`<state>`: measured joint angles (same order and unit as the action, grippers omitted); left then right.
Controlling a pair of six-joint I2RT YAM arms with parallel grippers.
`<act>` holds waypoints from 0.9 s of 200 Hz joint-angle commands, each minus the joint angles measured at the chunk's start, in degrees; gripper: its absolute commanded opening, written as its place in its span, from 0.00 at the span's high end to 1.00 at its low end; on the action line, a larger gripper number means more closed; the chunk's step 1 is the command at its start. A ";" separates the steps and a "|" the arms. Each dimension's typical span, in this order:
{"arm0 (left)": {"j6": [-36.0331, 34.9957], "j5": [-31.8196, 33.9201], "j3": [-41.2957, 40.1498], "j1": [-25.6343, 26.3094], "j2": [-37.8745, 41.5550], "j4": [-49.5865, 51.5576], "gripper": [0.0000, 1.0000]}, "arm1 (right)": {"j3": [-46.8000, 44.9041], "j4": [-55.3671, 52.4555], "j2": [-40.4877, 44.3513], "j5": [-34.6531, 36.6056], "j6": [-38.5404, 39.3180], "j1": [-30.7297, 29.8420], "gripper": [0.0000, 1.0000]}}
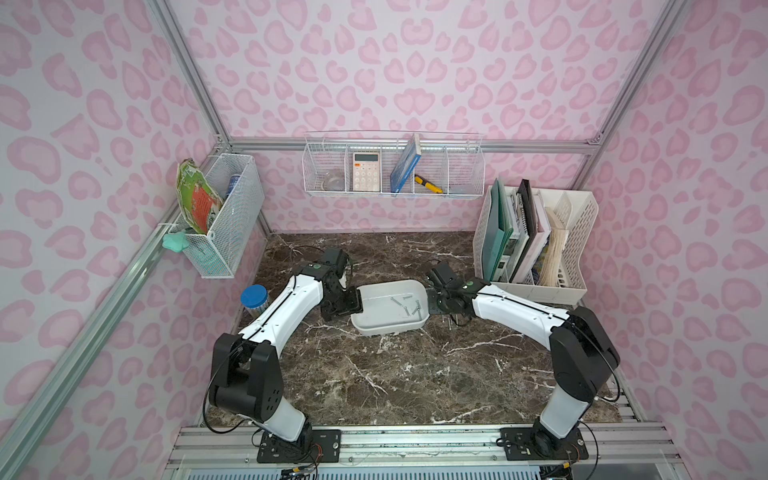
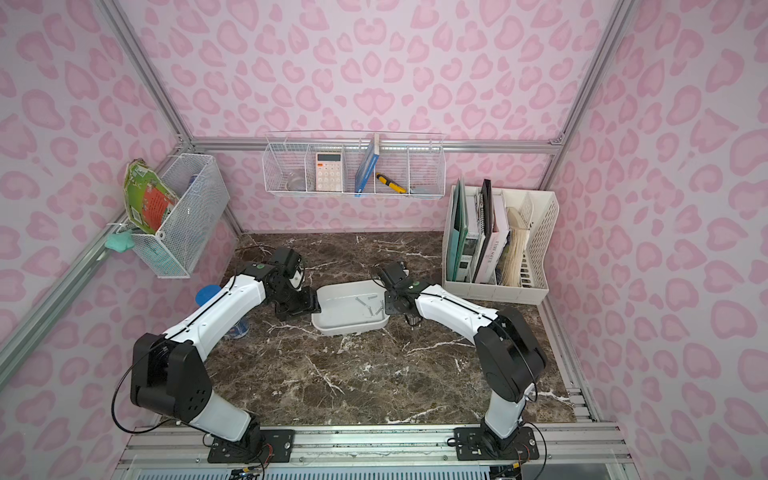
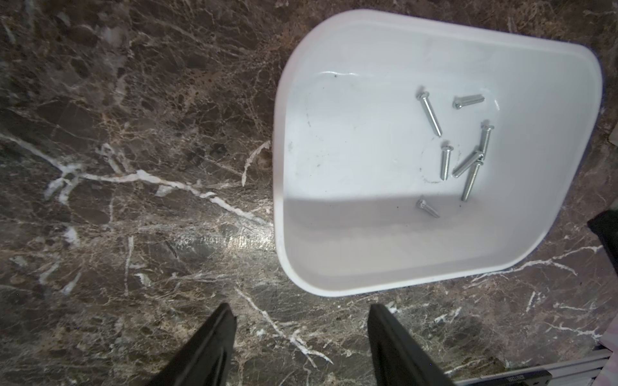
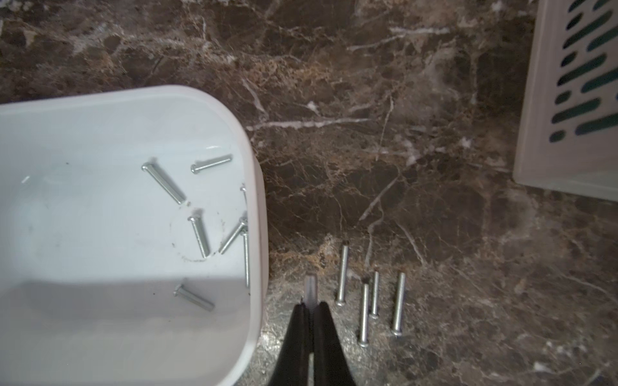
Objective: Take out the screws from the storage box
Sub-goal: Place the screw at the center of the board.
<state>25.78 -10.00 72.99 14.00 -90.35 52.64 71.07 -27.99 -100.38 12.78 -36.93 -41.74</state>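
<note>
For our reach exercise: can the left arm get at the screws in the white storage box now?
Probably yes: the left fingers stand open beside the storage box, the screws lie uncovered inside, and the right fingers are outside it.

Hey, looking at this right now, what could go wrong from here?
1. The shut right gripper seems to pinch a screw by its end; it could slip or roll on release.
2. Setting it down may knock the four table screws.
3. In the box, overlapping screws could make a pick grab two.
</note>
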 commanded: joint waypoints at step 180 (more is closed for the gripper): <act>0.06 0.60 0.31 0.02 -0.11 0.66 0.32 | -8.83 4.48 -2.72 -1.54 -3.29 1.39 0.89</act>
<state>25.78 -9.61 72.99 14.00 -90.65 52.64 62.50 -22.46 -103.02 9.85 -38.98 -40.34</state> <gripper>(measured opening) 0.677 0.105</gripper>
